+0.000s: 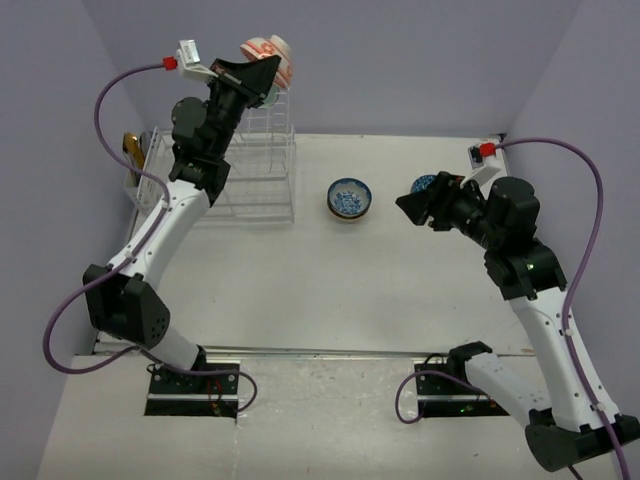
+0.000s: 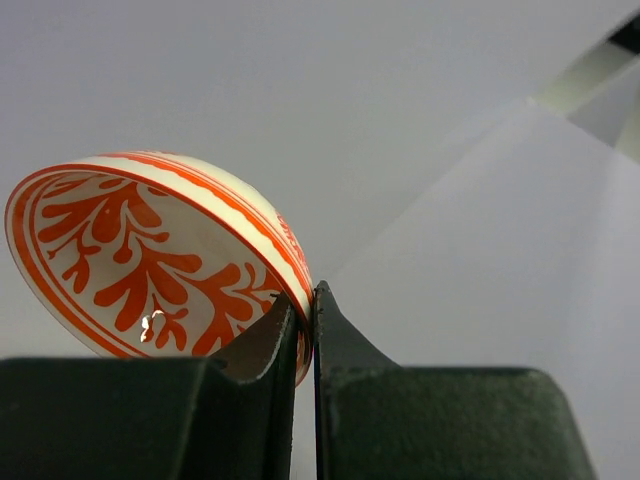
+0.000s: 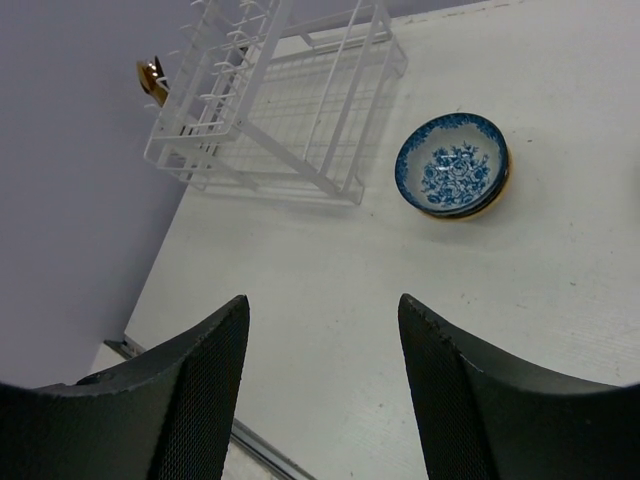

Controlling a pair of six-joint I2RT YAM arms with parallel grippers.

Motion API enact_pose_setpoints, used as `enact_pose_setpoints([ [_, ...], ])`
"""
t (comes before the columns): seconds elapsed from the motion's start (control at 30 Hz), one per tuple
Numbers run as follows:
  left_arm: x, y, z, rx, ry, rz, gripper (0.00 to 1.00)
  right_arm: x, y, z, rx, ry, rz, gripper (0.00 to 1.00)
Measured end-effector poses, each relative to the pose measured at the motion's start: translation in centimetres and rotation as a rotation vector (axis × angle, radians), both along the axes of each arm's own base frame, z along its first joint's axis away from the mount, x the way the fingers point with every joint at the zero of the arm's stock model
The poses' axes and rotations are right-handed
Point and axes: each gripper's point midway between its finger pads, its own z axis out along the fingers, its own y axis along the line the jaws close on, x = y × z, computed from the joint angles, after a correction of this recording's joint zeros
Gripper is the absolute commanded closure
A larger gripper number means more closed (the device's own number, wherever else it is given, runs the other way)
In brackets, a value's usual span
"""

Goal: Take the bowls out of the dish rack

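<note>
My left gripper (image 1: 262,68) is shut on the rim of an orange-and-white patterned bowl (image 1: 268,55) and holds it high above the white wire dish rack (image 1: 262,180). In the left wrist view the bowl (image 2: 150,260) stands on edge, its rim pinched between my fingertips (image 2: 308,300). A blue-and-white bowl (image 1: 349,197) sits upright on the table right of the rack; it also shows in the right wrist view (image 3: 452,165), as does the rack (image 3: 290,110). My right gripper (image 1: 408,207) is open and empty, hovering right of the blue bowl; its jaws (image 3: 322,310) stand wide apart.
A small golden-brown object (image 1: 131,146) sits at the rack's left end, near the left wall. Another blue item (image 1: 424,183) peeks out behind my right gripper. Purple cables loop from both arms. The table's near edge has a metal rail (image 1: 330,352).
</note>
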Motion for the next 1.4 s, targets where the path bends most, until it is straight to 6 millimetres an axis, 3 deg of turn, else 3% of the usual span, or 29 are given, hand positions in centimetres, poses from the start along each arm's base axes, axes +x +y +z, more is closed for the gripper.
enact_pose_setpoints([
  [0.2, -7.6, -4.5, 4.8, 0.233, -0.212, -0.115, 1.00, -0.4, -0.9, 0.8, -0.011, -0.006, -0.032, 0.38],
  [0.27, -9.7, -6.4, 5.5, 0.339, -0.269, -0.142, 1.00, -0.5, -1.1, 1.3, -0.012, -0.012, -0.041, 0.38],
  [0.33, -11.9, -8.8, 4.8, 0.442, -0.301, -0.182, 1.00, -0.7, -1.5, 1.8, -0.016, -0.018, -0.056, 0.38],
  [0.4, -14.0, -11.1, 2.8, 0.551, -0.307, -0.233, 1.00, -0.9, -2.1, 2.5, -0.024, -0.024, -0.082, 0.37],
  [0.47, -16.0, -13.1, -0.8, 0.677, -0.298, -0.295, 1.00, -1.1, -2.7, 3.0, -0.037, -0.028, -0.107, 0.37],
  [0.53, -17.5, -14.7, -5.5, 0.818, -0.268, -0.349, 1.00, -1.5, -3.2, 3.8, -0.050, -0.035, -0.126, 0.37],
  [0.67, -20.6, -16.7, -17.2, 1.108, -0.166, -0.508, 1.00, -1.7, -3.6, 4.4, -0.081, -0.025, -0.133, 0.39],
  [0.8, -25.0, -16.4, -27.8, 1.358, -0.058, -0.681, 1.00, -0.9, -2.4, 2.4, -0.120, 0.057, -0.060, 0.39],
  [0.87, -27.5, -16.1, -30.9, 1.447, -0.044, -0.754, 1.00, -0.2, -1.5, 0.3, -0.153, 0.132, -0.020, 0.39],
  [1.0, -30.8, -16.6, -32.9, 1.530, -0.093, -0.832, 1.00, 0.9, 1.0, -5.2, -0.243, 0.303, 0.068, 0.39],
  [1.17, -31.0, -17.4, -33.2, 1.536, -0.148, -0.812, 1.00, -0.5, 3.4, -11.7, -0.364, 0.482, 0.174, 0.40],
  [1.4, -31.3, -18.2, -36.1, 1.632, -0.161, -0.808, 1.00, -2.3, 4.4, -16.9, -0.501, 0.609, 0.239, 0.51],
])
